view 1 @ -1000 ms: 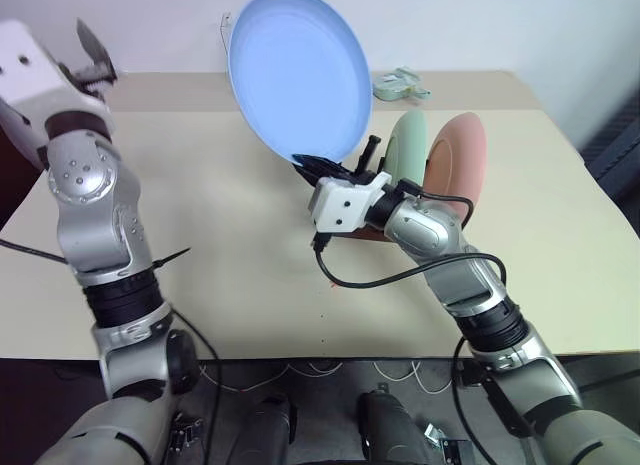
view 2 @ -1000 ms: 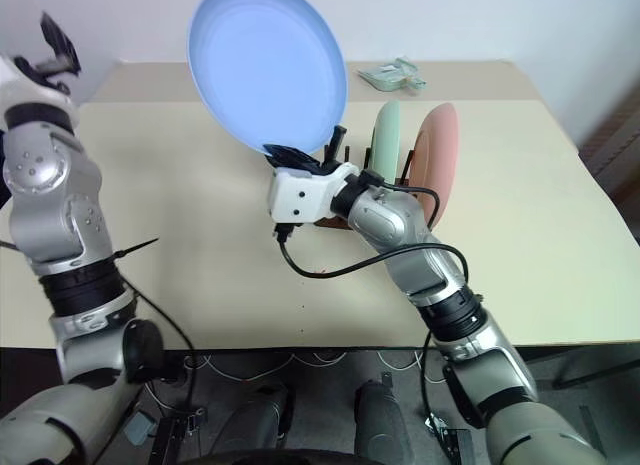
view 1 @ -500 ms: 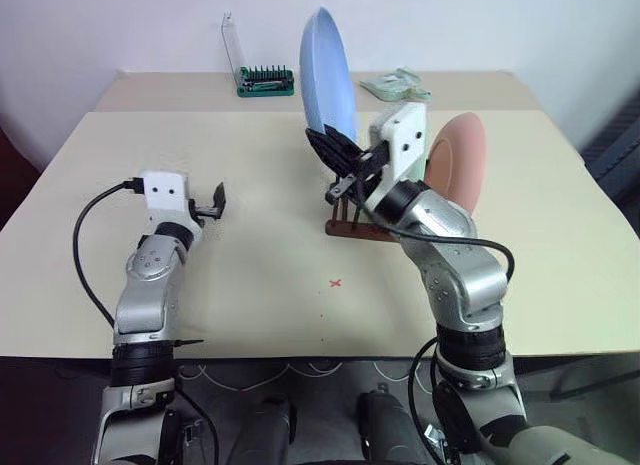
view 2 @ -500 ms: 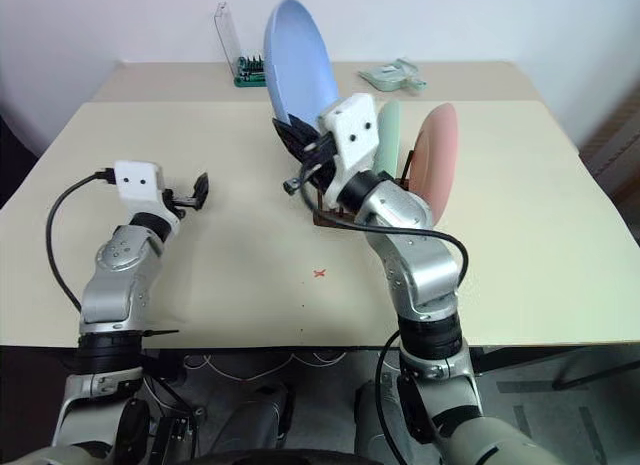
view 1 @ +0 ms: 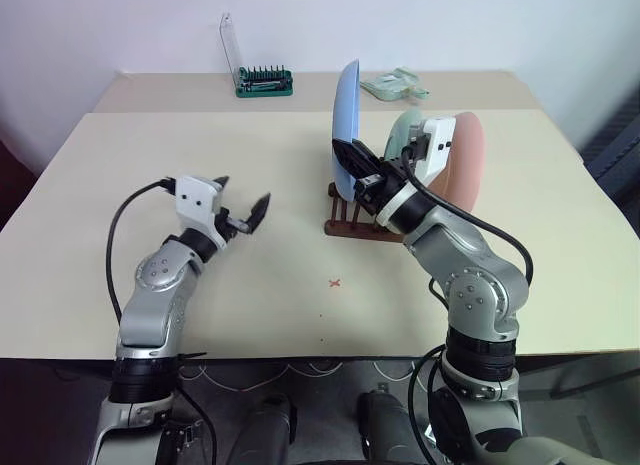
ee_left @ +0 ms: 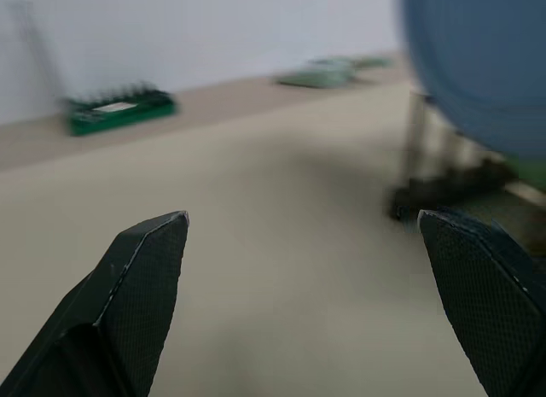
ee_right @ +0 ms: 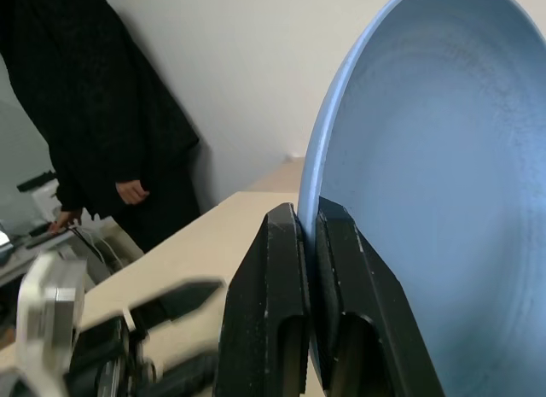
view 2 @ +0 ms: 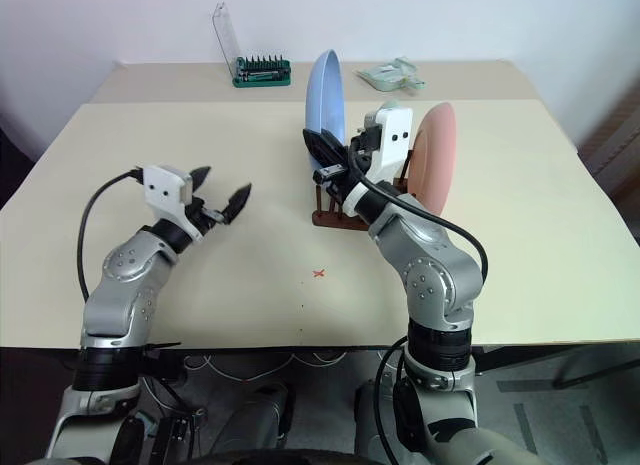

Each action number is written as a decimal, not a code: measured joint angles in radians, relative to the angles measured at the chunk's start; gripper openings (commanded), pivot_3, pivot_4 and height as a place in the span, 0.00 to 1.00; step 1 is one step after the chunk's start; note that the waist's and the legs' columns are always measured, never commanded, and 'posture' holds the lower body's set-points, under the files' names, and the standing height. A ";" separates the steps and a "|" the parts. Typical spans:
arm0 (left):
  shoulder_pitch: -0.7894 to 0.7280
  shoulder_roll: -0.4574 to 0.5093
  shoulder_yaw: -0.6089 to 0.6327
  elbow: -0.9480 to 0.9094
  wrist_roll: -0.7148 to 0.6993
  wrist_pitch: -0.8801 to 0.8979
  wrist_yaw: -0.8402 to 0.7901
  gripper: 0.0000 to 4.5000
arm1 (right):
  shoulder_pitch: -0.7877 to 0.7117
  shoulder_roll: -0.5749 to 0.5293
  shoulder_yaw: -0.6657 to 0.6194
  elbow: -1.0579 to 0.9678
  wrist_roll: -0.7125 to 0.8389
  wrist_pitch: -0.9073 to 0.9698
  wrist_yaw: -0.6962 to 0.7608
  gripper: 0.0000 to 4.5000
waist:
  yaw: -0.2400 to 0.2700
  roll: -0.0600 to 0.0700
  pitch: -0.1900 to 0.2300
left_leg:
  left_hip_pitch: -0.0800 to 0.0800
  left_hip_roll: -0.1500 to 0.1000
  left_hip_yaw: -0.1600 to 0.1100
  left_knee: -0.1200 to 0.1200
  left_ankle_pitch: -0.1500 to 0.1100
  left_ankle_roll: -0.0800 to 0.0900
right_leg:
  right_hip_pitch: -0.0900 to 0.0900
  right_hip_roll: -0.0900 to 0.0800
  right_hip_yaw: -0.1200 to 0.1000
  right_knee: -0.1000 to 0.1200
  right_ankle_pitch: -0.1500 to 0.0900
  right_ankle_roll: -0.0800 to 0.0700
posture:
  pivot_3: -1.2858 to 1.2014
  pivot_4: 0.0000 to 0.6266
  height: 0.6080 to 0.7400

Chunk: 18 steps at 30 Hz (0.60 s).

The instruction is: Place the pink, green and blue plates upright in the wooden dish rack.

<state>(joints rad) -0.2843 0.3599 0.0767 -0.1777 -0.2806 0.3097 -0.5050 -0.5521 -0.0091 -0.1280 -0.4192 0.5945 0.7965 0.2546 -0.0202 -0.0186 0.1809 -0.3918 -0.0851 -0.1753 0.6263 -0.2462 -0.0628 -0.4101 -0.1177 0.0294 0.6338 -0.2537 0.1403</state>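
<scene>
our right gripper (ee_right: 309, 235) pinches the blue plate (view 1: 346, 125) by its rim, edge-on above the wooden dish rack (view 1: 345, 223), beside the green plate (view 1: 404, 135) and pink plate (view 1: 466, 165); left gripper (view 1: 245, 213) wide, empty; we should lower between free pegs, keeping it vertical

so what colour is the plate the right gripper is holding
Light blue plate, clearest in the right wrist view.

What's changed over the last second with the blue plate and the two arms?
The right gripper, shut on the blue plate throughout, has rolled it from face-on to edge-on over the wooden dish rack. The open left gripper has come down from high at the left to just above the table. The green plate and pink plate stayed upright in the rack.
</scene>
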 measured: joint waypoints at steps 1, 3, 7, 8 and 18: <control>0.008 0.016 -0.012 -0.011 -0.013 0.013 -0.027 0.98 | 0.000 -0.001 -0.003 0.000 0.010 0.003 -0.006 0.00 | 0.000 0.000 0.000 | 0.000 0.000 0.000 0.000 0.000 0.000 | 0.000 0.000 0.000 0.000 0.000 0.000 | 0.52 0.24 1.00; 0.031 0.047 -0.029 -0.044 -0.039 0.036 -0.087 0.98 | 0.001 -0.002 -0.007 0.001 0.028 0.006 -0.019 0.00 | -0.001 0.001 0.000 | 0.000 0.000 0.000 0.000 0.000 0.000 | 0.000 0.000 0.000 0.000 0.000 0.000 | 0.52 0.24 1.00; 0.068 0.095 -0.060 -0.083 -0.082 0.077 -0.174 0.98 | 0.002 -0.006 -0.024 0.003 0.067 0.029 -0.050 0.00 | 0.000 0.002 0.000 | 0.000 0.001 0.000 0.000 0.000 0.000 | 0.000 0.000 0.000 0.000 0.000 0.000 | 0.52 0.24 1.00; 0.076 0.098 -0.067 -0.088 -0.086 0.082 -0.189 0.98 | 0.003 -0.007 -0.026 0.005 0.079 0.035 -0.058 0.00 | 0.000 0.002 0.000 | 0.000 0.001 0.000 0.000 0.000 0.000 | 0.000 0.000 0.000 0.000 0.000 0.000 | 0.52 0.24 1.00; 0.080 0.100 -0.101 -0.103 -0.099 0.097 -0.213 1.00 | 0.005 -0.012 -0.055 0.036 0.152 0.073 -0.130 0.30 | 0.000 0.003 0.001 | 0.000 0.001 0.000 -0.001 0.000 0.000 | 0.000 0.001 0.000 0.000 0.000 0.000 | 0.52 0.24 1.00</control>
<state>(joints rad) -0.2041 0.4600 -0.0246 -0.2804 -0.3800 0.4069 -0.7175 -0.5467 -0.0207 -0.1828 -0.3829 0.7467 0.8695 0.1241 -0.0199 -0.0154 0.1814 -0.3917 -0.0838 -0.1750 0.6256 -0.2463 -0.0626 -0.4102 -0.1170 0.0295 0.6335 -0.2537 0.1399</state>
